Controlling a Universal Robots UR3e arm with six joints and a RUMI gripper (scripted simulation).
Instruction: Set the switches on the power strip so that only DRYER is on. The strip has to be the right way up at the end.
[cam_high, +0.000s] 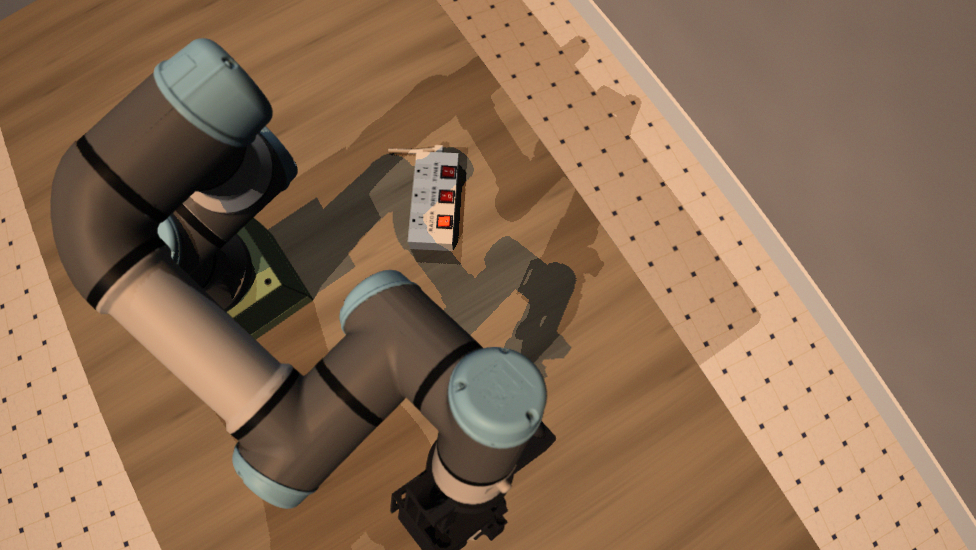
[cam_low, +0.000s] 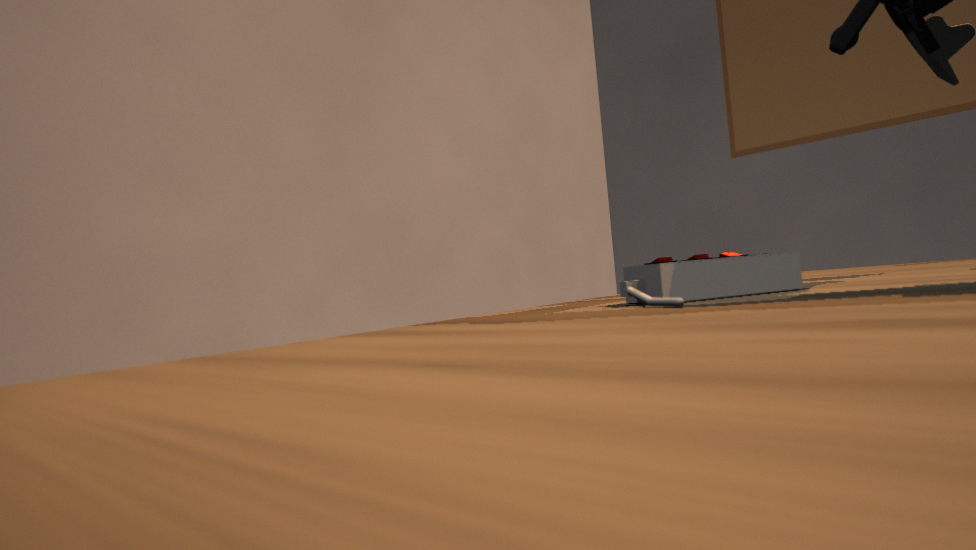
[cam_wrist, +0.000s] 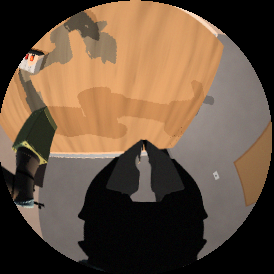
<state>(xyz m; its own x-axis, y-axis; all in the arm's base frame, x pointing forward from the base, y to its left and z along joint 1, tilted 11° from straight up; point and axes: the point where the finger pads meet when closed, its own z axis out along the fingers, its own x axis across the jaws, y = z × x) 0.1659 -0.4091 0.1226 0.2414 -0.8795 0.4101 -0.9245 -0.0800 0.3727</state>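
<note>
The grey power strip (cam_high: 423, 237) (cam_low: 737, 278) (cam_wrist: 31, 65) lies right way up on the wooden table, its switches facing up. The RAZOR switch (cam_high: 444, 221) (cam_low: 730, 254) is lit bright orange. The DRYER switch (cam_high: 445, 196) (cam_low: 698, 257) in the middle and the TUNER switch (cam_high: 448, 172) (cam_low: 661, 260) at the cord end are dark red and unlit. My gripper (cam_wrist: 143, 140) (cam_low: 953, 80) is shut and empty, its fingertips together. It is raised high above the table, well away from the strip; the arm hides its fingertips in the top view.
A short pale cord (cam_high: 409, 150) (cam_low: 661, 301) sticks out of the strip's TUNER end. The arm's green base (cam_high: 273, 300) (cam_wrist: 40, 131) stands beside the strip. A dotted pale strip of surface (cam_high: 771, 382) runs along the table's right side in the top view. Shadows of the arm fall around the strip.
</note>
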